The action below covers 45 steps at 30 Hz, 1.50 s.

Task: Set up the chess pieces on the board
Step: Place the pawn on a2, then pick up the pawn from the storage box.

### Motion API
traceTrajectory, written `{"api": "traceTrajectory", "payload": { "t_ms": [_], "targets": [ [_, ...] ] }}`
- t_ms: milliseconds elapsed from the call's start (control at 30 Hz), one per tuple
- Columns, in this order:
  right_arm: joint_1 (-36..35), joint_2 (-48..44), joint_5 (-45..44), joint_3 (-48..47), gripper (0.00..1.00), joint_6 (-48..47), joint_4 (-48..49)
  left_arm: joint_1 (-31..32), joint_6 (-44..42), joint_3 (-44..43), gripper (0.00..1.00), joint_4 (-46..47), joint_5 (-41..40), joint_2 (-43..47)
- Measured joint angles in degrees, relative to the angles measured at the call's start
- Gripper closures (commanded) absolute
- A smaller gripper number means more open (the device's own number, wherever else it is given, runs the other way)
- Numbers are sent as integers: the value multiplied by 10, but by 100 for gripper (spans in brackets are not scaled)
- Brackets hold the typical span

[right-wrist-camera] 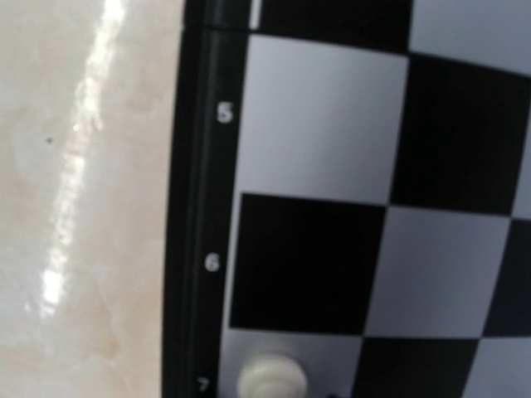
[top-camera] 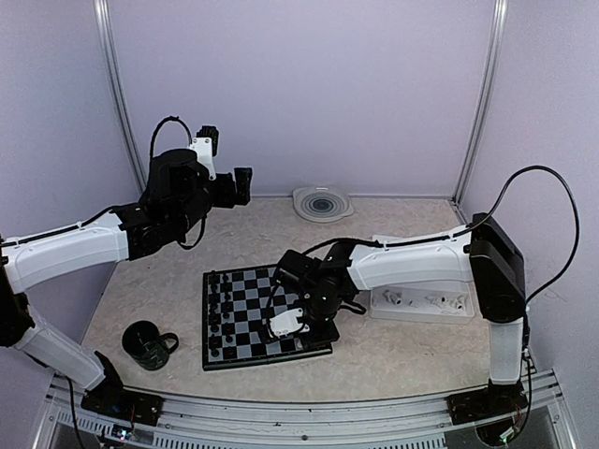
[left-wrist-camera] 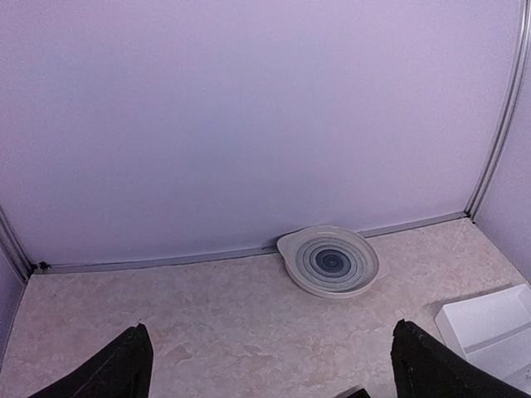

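The board [top-camera: 251, 297] lies in the middle of the table, with several black chess pieces [top-camera: 220, 309] standing in its left columns. My right gripper [top-camera: 316, 318] hangs low over the board's near right part; its fingers do not show in the right wrist view. That view shows the board's black border [right-wrist-camera: 195, 207] with the numbers 5, 6 and 7, and one white piece [right-wrist-camera: 272, 377] on the light square by the 7. My left gripper [top-camera: 241, 184] is raised above the table's back left, open and empty [left-wrist-camera: 270, 325].
A white compartment tray [top-camera: 421, 304] holding white pieces sits right of the board, and its corner shows in the left wrist view [left-wrist-camera: 494, 327]. A striped plate [top-camera: 323, 203] [left-wrist-camera: 330, 261] lies at the back wall. A dark mug [top-camera: 145, 344] stands near the front left.
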<state>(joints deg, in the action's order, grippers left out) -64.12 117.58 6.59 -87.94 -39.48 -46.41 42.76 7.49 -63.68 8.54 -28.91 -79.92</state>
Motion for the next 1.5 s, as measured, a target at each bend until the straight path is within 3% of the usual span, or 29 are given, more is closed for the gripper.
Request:
{"api": "traceTrajectory", "payload": {
  "t_ms": [300,467,567,700,800,1000,1500],
  "targets": [
    [6,-3,1,-9,55,-2,-9,0,0,0,1,0,3,0],
    [40,-69,30,-3,57,-10,-8,0,0,0,1,0,6,-1],
    [99,-142,54,36,61,-14,10,0,0,0,1,0,10,-3],
    [231,-222,75,115,67,-13,37,0,0,0,1,0,24,-15],
    [319,-238,76,173,70,-7,49,0,0,-1,1,-5,40,-29],
    [409,-254,69,269,73,3,51,0,2,-7,3,-18,74,-56],
    [433,-268,30,301,75,19,44,21,-3,-52,5,-69,135,-91]
  ]
}}
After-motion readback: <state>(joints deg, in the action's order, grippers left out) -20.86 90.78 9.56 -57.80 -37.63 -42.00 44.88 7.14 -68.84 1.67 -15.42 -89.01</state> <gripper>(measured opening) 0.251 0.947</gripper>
